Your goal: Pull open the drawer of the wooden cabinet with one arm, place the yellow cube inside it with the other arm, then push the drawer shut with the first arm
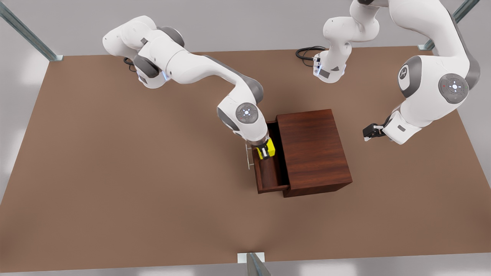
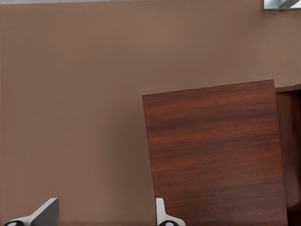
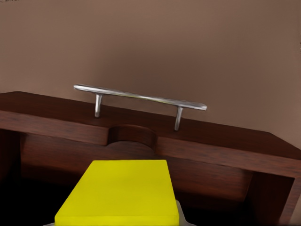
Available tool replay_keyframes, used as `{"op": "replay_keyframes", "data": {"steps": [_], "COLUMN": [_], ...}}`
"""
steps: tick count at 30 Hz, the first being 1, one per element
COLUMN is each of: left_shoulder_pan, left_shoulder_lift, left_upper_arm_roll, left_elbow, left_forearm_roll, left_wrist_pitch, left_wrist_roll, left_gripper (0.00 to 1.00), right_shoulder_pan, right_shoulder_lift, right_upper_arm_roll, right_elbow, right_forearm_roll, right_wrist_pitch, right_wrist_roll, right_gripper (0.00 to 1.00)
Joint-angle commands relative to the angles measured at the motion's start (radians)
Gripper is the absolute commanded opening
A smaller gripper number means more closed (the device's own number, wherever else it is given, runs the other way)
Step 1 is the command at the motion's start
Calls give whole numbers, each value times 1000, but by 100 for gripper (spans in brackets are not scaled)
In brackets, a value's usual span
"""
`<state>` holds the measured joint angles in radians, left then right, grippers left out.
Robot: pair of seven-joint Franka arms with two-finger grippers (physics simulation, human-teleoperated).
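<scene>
- The wooden cabinet (image 1: 312,151) is seen a little right of the middle of the front view, standing on the brown table (image 1: 115,172).
- The drawer (image 1: 270,174) is pulled out toward the front view's left, and its silver bar handle (image 1: 248,156) is seen on the outer face of its front panel.
- The right gripper (image 1: 264,152) is found at the centre of the front view, lowered over the open drawer, with its fingers clamped on the yellow cube (image 1: 269,147).
- In the right wrist view the yellow cube (image 3: 120,193) is seen at the bottom centre of the frame, inside the line of the drawer's front panel (image 3: 141,136), with the handle (image 3: 139,98) beyond it in the middle of the frame.
- Whether the cube touches the drawer floor cannot be told.
- The left gripper (image 1: 369,132) is seen at the right of the front view, apart from the cabinet's right side and above the table, where that arm waits.
- In the left wrist view its fingertips (image 2: 46,212) are seen spread apart at the bottom of the frame with nothing between them, and the cabinet top (image 2: 214,155) occupies the lower right.
</scene>
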<state>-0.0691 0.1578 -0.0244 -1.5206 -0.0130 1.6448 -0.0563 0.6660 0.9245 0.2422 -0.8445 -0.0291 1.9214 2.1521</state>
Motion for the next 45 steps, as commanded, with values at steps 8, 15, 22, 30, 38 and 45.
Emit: {"op": "replay_keyframes", "data": {"steps": [8,15,22,30,38,45], "left_shoulder_pan": [0,-55,-546,-730,-733,-752], "left_shoulder_lift": [-1,43,465,655,766,801], "left_upper_arm_roll": [0,-3,9,8,4,3], "left_elbow": [2,101,649,643,617,596], "left_forearm_roll": [2,-5,114,226,272,277], "left_wrist_pitch": [0,-10,196,492,435,438], "left_wrist_roll": [-2,-177,-1488,-1794,-1562,-1495], "left_gripper": [100,100,100,100,100,100], "right_shoulder_pan": [9,-272,-882,-842,-844,-847], "right_shoulder_lift": [10,-151,-661,-596,-587,-589], "right_upper_arm_roll": [0,9,-38,-38,-40,-43], "right_elbow": [5,5,-757,-732,-729,-677], "right_forearm_roll": [3,3,-101,-112,-107,-101], "right_wrist_pitch": [15,-294,-87,-280,-280,-282], "right_wrist_roll": [422,103,-2111,-1980,-1982,-1982], "right_gripper": [100,100,100,100,100,100]}}
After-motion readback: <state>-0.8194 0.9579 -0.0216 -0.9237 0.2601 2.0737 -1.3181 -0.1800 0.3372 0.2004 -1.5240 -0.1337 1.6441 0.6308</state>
